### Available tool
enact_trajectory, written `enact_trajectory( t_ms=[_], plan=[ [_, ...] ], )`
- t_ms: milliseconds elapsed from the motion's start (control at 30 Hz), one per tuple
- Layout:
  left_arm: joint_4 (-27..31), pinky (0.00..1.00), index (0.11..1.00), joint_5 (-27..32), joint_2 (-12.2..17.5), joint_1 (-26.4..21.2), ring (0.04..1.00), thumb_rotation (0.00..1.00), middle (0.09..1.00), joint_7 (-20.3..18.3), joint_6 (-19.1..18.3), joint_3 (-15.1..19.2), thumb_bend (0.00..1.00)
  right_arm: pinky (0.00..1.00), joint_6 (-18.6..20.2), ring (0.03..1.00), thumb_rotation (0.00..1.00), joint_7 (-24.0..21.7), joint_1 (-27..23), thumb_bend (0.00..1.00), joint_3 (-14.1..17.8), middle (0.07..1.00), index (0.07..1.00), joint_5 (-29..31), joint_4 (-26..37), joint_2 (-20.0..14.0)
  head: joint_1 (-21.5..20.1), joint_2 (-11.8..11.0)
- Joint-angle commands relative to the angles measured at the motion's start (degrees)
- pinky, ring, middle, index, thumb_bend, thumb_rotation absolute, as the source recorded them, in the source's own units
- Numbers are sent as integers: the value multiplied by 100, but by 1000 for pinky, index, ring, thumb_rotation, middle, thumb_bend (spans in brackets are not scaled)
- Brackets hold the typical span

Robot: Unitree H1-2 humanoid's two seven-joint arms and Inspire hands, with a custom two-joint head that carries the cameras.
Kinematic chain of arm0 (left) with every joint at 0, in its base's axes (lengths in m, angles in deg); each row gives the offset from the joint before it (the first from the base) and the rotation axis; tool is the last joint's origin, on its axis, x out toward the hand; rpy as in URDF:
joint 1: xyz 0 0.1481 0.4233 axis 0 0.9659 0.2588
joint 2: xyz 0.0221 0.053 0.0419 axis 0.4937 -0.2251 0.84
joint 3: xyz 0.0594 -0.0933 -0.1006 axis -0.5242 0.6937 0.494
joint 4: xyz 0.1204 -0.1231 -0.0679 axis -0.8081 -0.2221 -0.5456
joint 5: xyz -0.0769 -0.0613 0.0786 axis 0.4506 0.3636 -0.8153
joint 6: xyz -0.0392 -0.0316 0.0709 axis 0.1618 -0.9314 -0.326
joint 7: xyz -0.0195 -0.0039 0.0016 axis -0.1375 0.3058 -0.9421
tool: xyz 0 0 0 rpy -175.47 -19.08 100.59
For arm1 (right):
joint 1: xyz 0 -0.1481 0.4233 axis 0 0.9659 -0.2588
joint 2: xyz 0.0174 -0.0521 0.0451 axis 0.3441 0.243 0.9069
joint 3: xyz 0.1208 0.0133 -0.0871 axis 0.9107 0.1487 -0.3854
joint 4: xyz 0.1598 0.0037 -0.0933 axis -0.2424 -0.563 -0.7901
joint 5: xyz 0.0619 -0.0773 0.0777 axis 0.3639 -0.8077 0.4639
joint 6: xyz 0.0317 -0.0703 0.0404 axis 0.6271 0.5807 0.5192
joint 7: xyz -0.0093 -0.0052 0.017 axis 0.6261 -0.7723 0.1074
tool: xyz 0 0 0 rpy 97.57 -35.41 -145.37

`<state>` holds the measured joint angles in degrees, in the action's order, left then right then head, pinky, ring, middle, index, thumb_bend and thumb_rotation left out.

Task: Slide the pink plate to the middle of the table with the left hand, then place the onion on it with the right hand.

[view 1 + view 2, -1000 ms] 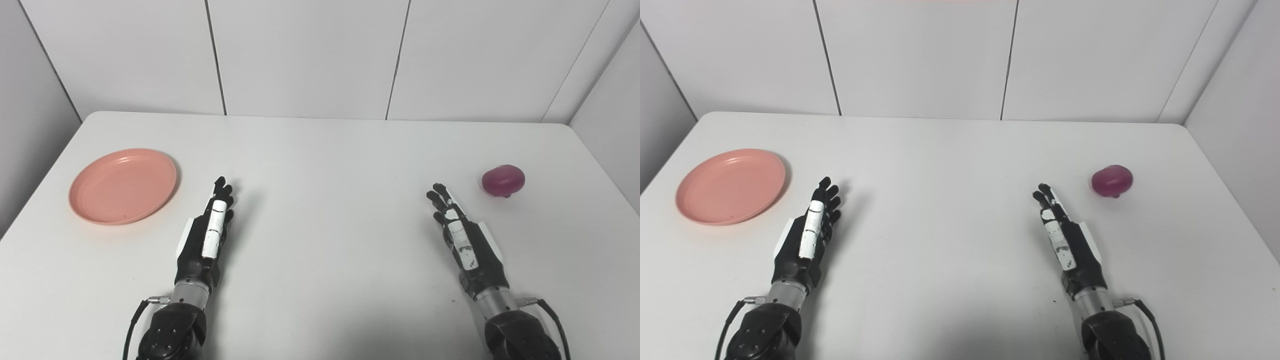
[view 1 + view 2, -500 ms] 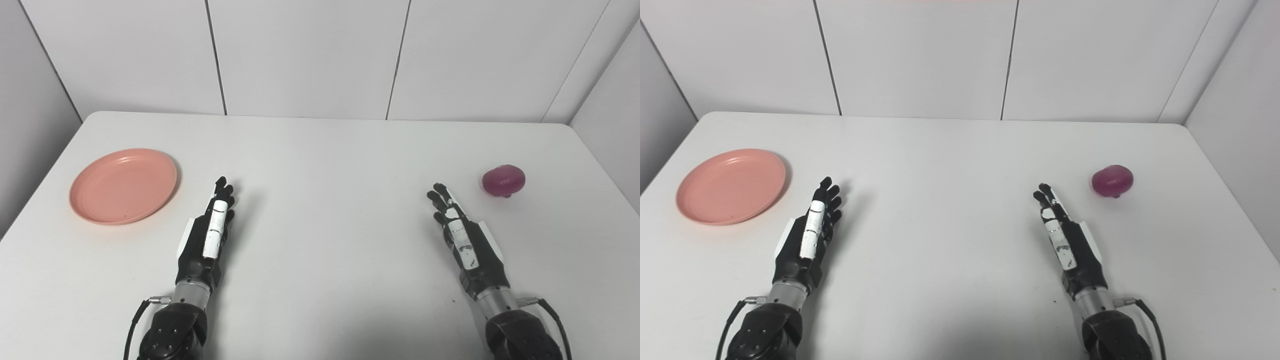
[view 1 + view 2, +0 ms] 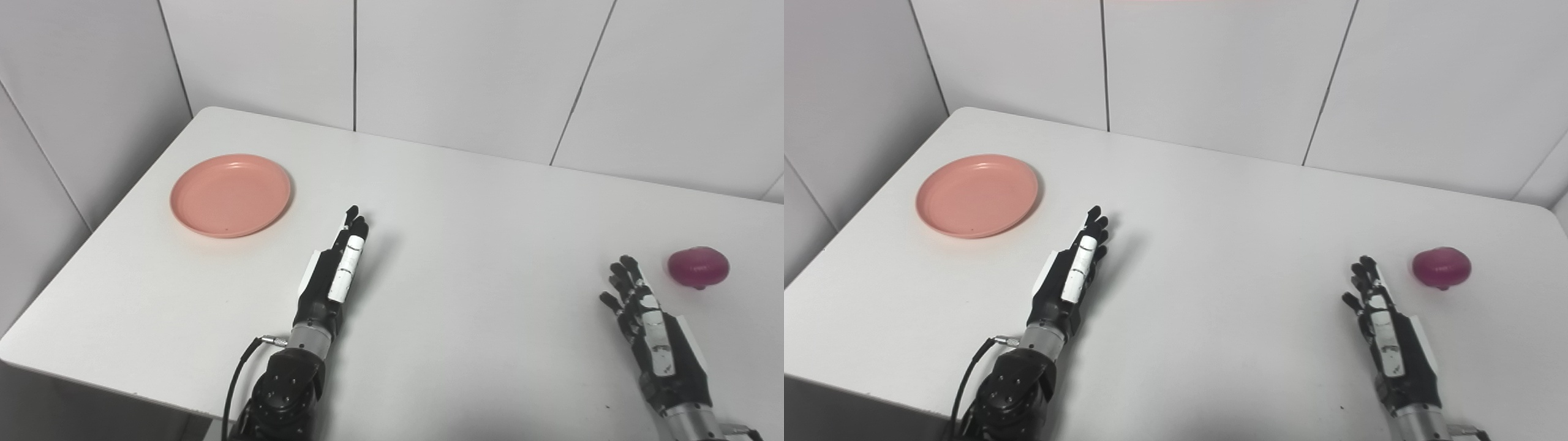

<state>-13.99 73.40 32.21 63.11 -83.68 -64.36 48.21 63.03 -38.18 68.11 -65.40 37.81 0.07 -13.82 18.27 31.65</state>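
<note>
The pink plate [image 3: 230, 195] lies flat and bare on the white table's far left part. My left hand [image 3: 335, 275] is held open above the table to the plate's right and nearer to me, fingers stretched forward, a clear gap from the rim. The purple onion [image 3: 698, 267] sits at the right side of the table. My right hand [image 3: 649, 324] lies open just left of the onion and closer to me, fingers spread, not touching it. Neither hand holds anything.
The white table [image 3: 478, 245] has its left edge and near-left corner [image 3: 12, 349] in view, with a drop beyond. White wall panels [image 3: 465, 67] stand close behind the table and along its left side. A black cable [image 3: 236, 380] hangs by the left forearm.
The whole picture has shifted: the camera turned left, so everything sits further right in view. The plate and the onion show no move of their own, but both hands have moved a little.
</note>
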Motion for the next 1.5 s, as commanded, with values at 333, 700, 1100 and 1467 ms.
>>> enact_trajectory(
  t_ms=[333,700,1100,1467],
  plan=[
    [-323,1000,1000,-257,-394,-2,1000,1000,1000,149,420,-30,625,1000,-338,1000,1000,-159,64,843,122,992,1000,150,-341,-127,231,-246],
    [-354,1000,1000,-199,-350,19,1000,1000,1000,98,443,27,640,1000,-226,1000,1000,-94,99,863,76,986,1000,75,-219,-57,83,-275],
    [618,1000,1000,822,391,-616,943,1000,950,-880,-782,281,827,1000,-176,1000,1000,-73,117,830,47,979,1000,2,-13,-11,-31,-106],
    [628,889,898,1272,1419,-1651,882,1000,871,-1335,-848,835,908,1000,-107,1000,1000,-24,106,833,-4,986,999,-104,86,46,-143,-59]
  ],
)
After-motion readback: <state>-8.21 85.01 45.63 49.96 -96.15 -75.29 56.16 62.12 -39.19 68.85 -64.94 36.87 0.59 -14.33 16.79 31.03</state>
